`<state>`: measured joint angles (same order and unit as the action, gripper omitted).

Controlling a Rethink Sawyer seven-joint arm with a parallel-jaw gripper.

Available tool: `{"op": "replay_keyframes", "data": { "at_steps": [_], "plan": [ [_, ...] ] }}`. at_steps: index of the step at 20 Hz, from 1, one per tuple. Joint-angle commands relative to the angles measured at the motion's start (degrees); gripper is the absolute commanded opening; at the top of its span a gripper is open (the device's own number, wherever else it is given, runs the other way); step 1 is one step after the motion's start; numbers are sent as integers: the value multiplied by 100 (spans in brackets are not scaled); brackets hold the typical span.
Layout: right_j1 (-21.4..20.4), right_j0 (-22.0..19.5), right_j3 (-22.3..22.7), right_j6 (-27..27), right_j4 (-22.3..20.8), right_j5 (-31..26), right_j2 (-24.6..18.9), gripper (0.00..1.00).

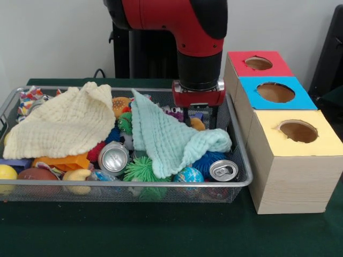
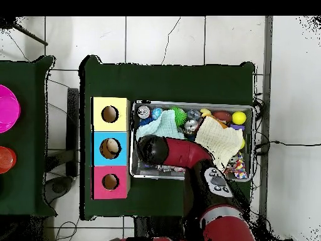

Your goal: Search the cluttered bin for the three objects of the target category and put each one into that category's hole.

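Observation:
A wire bin (image 1: 161, 183) holds a heap of toys under two cloths. A pale yellow cloth (image 1: 64, 123) covers the left side and a mint cloth (image 1: 166, 139) lies over the right side. Two silver cans show: one on its side (image 1: 113, 158), one at the front right corner (image 1: 223, 170). My gripper (image 1: 199, 121) hangs low at the bin's back right, behind the mint cloth, open, its fingers either side of a small orange thing (image 1: 197, 124). Overhead, the arm's black head (image 2: 152, 149) hides the gripper.
Three boxes with round holes stand right of the bin: red (image 1: 258, 63), blue (image 1: 275, 92), yellow (image 1: 298, 131). A green spiky ball (image 1: 143, 170), a globe ball (image 1: 188, 175), a yellow ball (image 1: 6, 172) and an orange block (image 1: 61, 160) lie along the bin's front.

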<state>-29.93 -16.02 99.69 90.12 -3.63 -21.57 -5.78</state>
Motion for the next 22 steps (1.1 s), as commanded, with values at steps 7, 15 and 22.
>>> {"op": "replay_keyframes", "data": {
  "at_steps": [7,15,22],
  "plan": [
    [-41,145,-794,225,-87,-1051,-262,100],
    [121,31,-1193,14,-136,-1353,-363,100],
    [579,-182,-1850,-434,-261,-1456,-622,100]
  ]
}}
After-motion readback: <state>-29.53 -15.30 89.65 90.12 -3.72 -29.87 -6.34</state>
